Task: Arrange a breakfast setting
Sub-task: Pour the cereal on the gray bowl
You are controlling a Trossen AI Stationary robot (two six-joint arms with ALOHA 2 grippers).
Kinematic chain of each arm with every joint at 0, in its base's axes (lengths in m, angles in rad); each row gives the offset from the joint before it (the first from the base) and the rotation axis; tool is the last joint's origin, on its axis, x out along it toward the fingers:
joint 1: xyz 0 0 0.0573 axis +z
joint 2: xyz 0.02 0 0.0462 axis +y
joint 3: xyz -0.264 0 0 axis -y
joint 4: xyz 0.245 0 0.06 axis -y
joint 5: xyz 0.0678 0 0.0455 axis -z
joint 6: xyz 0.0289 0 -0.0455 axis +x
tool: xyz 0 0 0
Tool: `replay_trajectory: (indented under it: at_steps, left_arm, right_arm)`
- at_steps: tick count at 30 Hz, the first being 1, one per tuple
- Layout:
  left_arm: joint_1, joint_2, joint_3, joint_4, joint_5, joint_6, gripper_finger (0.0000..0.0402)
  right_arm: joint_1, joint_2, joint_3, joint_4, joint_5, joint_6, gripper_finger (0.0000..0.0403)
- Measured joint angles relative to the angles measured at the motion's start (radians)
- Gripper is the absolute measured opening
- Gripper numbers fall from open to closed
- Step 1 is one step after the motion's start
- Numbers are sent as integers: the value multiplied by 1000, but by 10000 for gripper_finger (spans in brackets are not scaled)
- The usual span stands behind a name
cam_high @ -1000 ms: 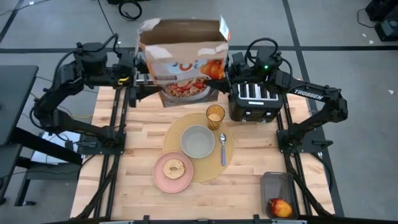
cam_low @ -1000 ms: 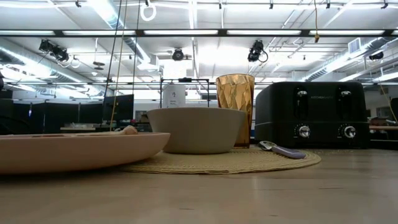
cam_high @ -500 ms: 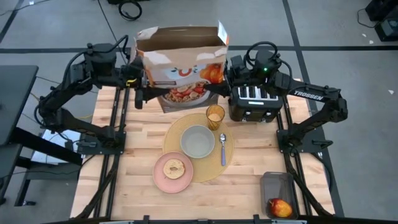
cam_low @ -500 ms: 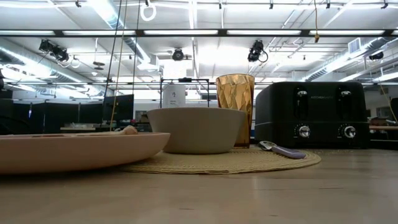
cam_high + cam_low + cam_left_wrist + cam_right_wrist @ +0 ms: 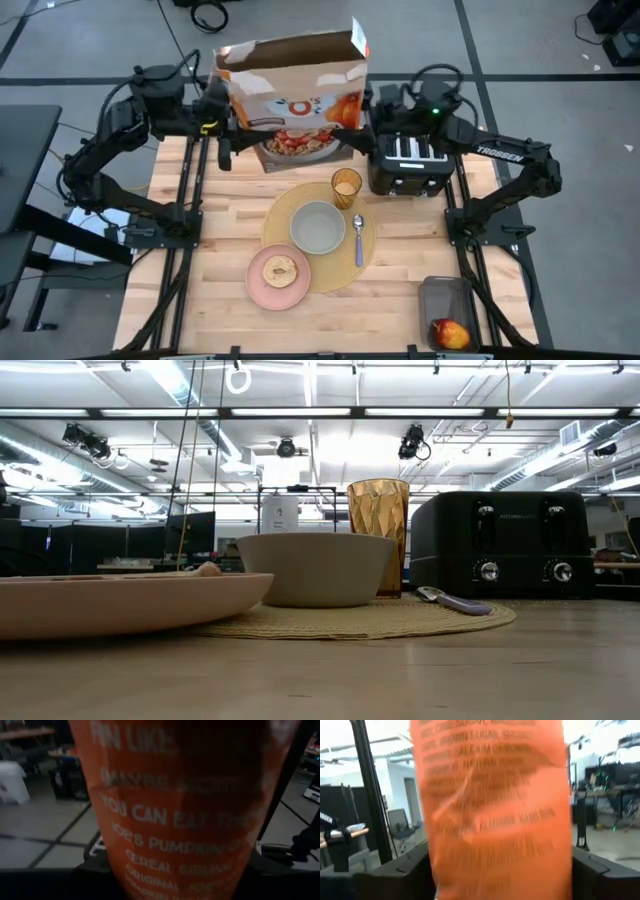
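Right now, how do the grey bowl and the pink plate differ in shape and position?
The grey bowl is deep with tall walls; the pink plate is shallow and flat. The bowl sits centred on the round tan placemat; the plate lies nearer the table's front-left, only overlapping the placemat's edge. The bowl looks empty; the plate carries a bagel half. Both are round and upright.
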State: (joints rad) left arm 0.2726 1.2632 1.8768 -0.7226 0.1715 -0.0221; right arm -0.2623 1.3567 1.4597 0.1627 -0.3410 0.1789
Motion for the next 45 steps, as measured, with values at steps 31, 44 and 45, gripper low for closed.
replay_trajectory:
  at_steps: [31,44,45]
  left_arm:
    - [-4,47,81,455,18,-19,216]
    - [-18,138,84,517,26,-11,214]
    - [-18,146,84,519,25,-10,214]
  right_arm:
    - [-25,6,-1,365,2,108,399]
    - [-21,49,-2,584,-12,135,400]
    - [-21,49,-2,588,-12,135,400]
